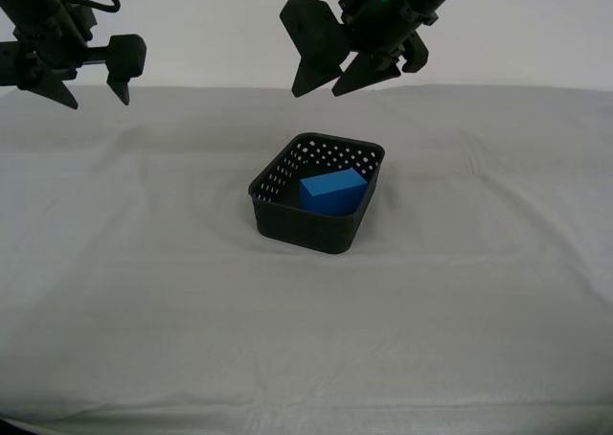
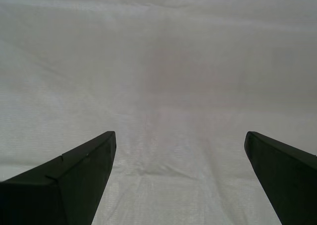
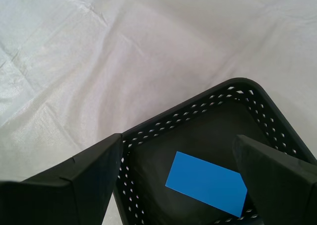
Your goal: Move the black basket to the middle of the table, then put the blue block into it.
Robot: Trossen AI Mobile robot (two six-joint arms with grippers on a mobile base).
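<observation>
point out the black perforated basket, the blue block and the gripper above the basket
Small black plastic basket with round holes (image 1: 305, 226), exterior view, on its near outer wall.
Bright blue rectangular block (image 1: 332, 190), exterior view, on its top face, inside the basket.
My first gripper (image 1: 345, 79), exterior view, midway between its open fingertips, above the basket.

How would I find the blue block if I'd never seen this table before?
Look at the wide table covered in wrinkled white cloth. Near its middle sits a small black basket with rows of round holes in its walls. The blue block lies inside that basket, leaning against one wall, and it is the only brightly coloured thing on the table.
</observation>
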